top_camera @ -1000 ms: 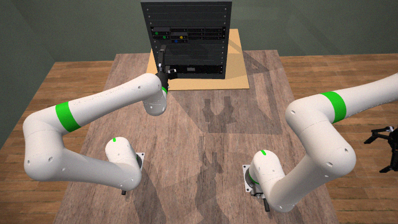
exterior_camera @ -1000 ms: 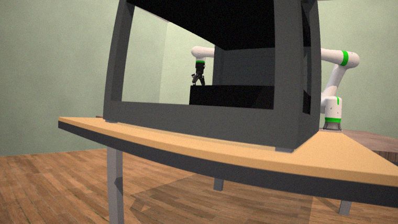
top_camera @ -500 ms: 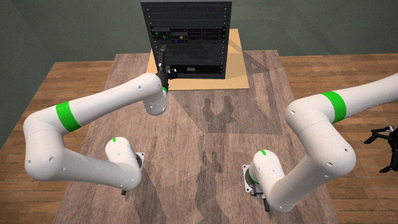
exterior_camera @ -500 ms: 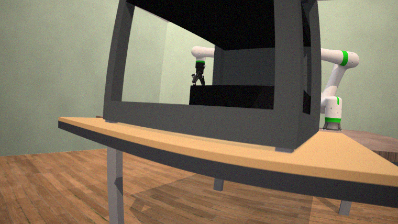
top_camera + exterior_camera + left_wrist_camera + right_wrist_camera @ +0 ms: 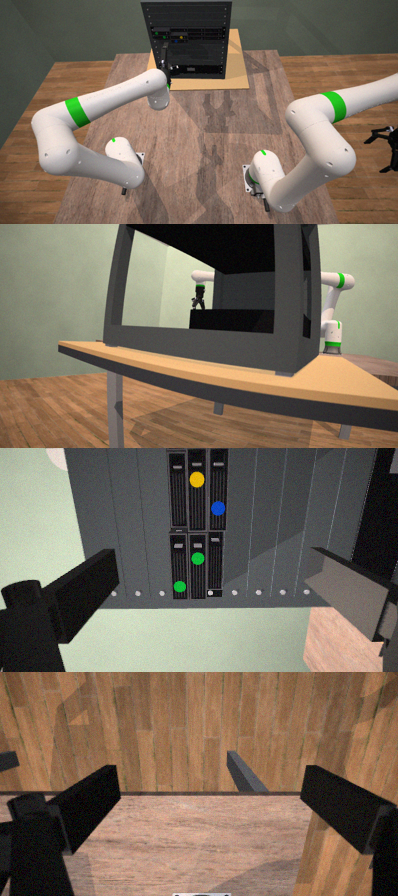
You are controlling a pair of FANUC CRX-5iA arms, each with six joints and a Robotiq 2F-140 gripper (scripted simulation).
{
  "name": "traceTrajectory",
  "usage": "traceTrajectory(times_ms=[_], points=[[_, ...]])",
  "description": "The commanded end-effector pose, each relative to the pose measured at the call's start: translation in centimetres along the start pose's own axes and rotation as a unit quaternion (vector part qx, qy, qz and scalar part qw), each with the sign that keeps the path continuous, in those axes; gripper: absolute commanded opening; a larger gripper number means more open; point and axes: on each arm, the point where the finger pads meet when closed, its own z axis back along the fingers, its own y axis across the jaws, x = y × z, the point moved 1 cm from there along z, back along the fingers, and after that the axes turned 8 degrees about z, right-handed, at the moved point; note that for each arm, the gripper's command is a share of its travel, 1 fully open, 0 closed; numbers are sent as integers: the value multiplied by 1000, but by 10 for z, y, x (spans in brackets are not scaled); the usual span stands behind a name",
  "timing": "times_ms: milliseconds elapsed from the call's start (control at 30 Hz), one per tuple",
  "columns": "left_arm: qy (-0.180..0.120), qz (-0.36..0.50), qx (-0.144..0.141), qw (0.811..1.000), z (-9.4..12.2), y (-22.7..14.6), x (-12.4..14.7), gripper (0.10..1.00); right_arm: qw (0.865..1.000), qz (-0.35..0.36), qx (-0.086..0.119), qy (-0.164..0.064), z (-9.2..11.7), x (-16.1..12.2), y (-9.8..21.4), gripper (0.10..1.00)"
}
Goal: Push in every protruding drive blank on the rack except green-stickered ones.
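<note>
Rack (image 5: pixel 191 16) (image 5: pixel 288 307), near the table's (image 5: pixel 236 83) (image 5: pixel 334 382) edge, may tip; push the likely stiff blue blank (image 5: pixel 179 41) (image 5: pixel 218 490) squarely, gently. Left fingers (image 5: pixel 170 56) and right fingers (image 5: pixel 375 156) (image 5: pixel 199 308) are spread.

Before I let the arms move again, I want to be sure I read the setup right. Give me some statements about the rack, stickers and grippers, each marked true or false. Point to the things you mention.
1. The left gripper (image 5: pixel 169 55) (image 5: pixel 212 565) is open in front of the rack (image 5: pixel 191 58) (image 5: pixel 195 351) (image 5: pixel 270 508). True.
2. Three green stickers show on the rack front. False: two do, (image 5: pixel 156 33) (image 5: pixel 180 586) and (image 5: pixel 164 37) (image 5: pixel 198 558).
3. The right gripper (image 5: pixel 374 155) (image 5: pixel 211 782) is shut on a drive blank. False: it is open, away from the rack.
4. A yellow sticker (image 5: pixel 181 37) (image 5: pixel 197 479) and a blue sticker (image 5: pixel 176 41) (image 5: pixel 218 508) are on neighbouring blanks. True.
5. The rack lies on its side. False: it stands upright.
</note>
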Motion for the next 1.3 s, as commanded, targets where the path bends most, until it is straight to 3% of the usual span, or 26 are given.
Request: traceTrajectory(times_ms=[0, 333, 600, 1267], points=[[0, 1, -1, 1000, -24, 5, -3, 1000, 1000, 0, 0, 1, 1, 0, 0, 1000], [0, 1, -1, 1000, -78, 19, -10, 1000, 1000, 0, 0, 1, 1, 0, 0, 1000], [0, 1, -1, 1000, -98, 25, -12, 1000, 1000, 0, 0, 1, 1, 0, 0, 1000], [0, 1, -1, 1000, -106, 27, -13, 1000, 1000, 0, 0, 1, 1, 0, 0, 1000]])
